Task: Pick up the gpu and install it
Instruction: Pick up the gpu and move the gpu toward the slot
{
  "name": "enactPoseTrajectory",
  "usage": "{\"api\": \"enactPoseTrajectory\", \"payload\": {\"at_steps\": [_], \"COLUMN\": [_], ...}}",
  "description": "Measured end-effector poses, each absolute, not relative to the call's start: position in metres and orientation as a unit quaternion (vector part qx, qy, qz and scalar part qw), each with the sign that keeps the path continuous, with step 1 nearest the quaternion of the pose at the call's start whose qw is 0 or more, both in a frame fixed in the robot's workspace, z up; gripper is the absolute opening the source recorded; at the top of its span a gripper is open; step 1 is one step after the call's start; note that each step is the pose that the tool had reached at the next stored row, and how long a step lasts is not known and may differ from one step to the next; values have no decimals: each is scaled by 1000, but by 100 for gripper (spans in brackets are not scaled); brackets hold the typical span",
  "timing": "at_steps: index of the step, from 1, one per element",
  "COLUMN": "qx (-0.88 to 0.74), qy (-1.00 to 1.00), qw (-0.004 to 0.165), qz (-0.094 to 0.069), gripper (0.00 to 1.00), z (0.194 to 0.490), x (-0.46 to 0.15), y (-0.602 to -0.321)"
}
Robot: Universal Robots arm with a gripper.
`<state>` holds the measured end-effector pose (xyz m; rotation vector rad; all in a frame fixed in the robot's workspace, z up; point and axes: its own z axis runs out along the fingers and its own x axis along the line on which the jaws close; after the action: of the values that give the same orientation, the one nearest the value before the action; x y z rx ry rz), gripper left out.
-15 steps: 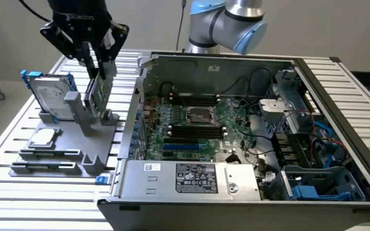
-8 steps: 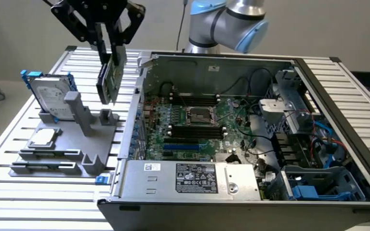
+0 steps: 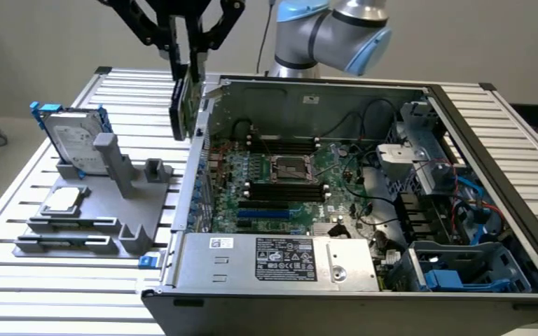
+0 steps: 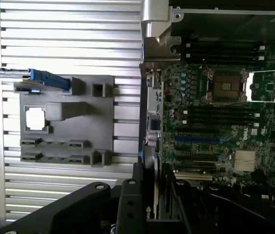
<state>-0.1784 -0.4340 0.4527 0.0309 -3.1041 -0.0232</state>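
Gripper [image 3: 190, 64] fingers are pinched on the upper edge of the gpu [image 3: 185, 105]. The card hangs upright and thin-side-on, clear of every surface, over the case wall on the exterior view's left, where the slatted table [image 3: 54, 294] meets the open computer case [image 3: 325, 87]. The top-edge grip is judged deliberate: it leaves the lower connector edge free and pointing down toward the motherboard [image 3: 288, 168]. The expansion slots [image 3: 264, 210] sit inside the case, well apart from the card, so installation is judged not yet begun (whether the card's plane lines up with the slots cannot be told). The wrist view looks down past the card's thin edge [image 4: 155, 187] at the same wall and board. The grey parts fixture [image 3: 148, 203] lies to the exterior view's left of the card; it carries the hard drive [image 3: 71, 136] upright and the CPU chip [image 3: 64, 199] flat. The arm [image 3: 344, 31] stands behind the case and reaches across toward the exterior view's left; the tool points straight down.
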Motion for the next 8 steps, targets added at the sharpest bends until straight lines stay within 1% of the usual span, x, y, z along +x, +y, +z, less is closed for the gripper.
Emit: {"api": "enactPoseTrajectory", "payload": {"at_steps": [8], "qx": [10], "qy": [-1000], "qw": [19], "qz": [-7], "gripper": [27], "z": [449], "x": [-142], "y": [-434]}}
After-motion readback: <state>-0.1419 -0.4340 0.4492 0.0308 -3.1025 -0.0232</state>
